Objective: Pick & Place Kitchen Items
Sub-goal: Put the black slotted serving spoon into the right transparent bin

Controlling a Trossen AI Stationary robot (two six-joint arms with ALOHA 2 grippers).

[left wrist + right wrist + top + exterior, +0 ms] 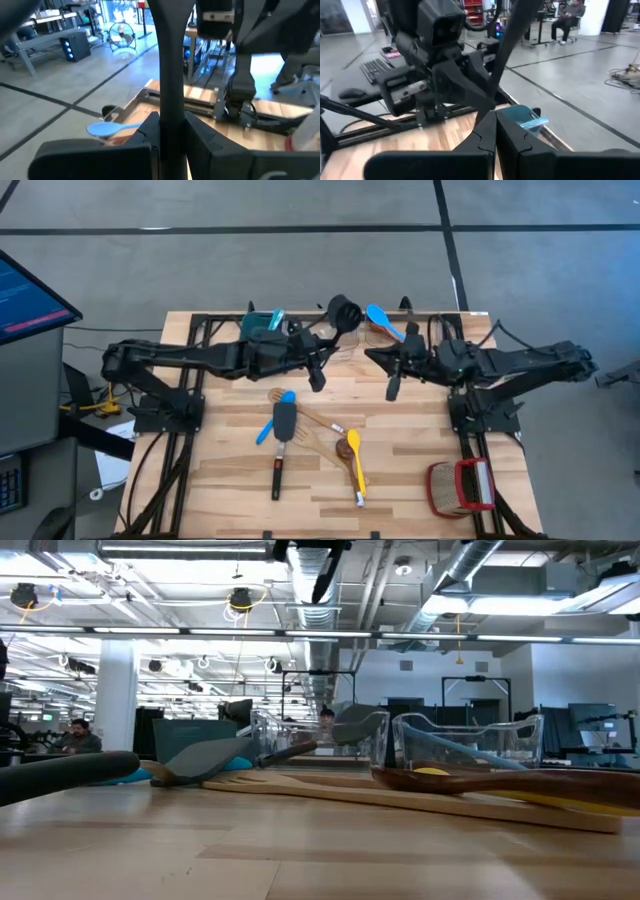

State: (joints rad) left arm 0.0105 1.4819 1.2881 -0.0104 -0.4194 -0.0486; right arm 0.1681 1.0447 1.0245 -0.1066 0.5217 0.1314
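My left gripper [318,362] [172,117] hangs above the table's middle far part, shut on a black round-headed utensil [343,310]. My right gripper [375,356] [495,117] faces it from the right, shut and holding nothing that I can see. On the table lie a black spatula [283,425], a blue spoon [270,425], wooden spoons [320,432] and a yellow spoon [354,458], crossing one another. Another blue spoon [380,318] rests in a clear container [375,335]. A blue-tipped handle [277,315] sticks out of the teal bin [262,323]. My left gripper pinches the black utensil's handle [170,95] between its two fingers, in the handle's lower part. The fingers come level from the table's left and lie across the handle. The utensil is lifted clear and stands nearly upright, head up, its free end [325,575] hanging below the fingers.
A red-and-tan woven basket [460,485] stands at the near right corner. The teal bin and clear containers [455,745] line the far edge. Bare wood lies at the near left [220,480]. People sit in the room beyond [567,15].
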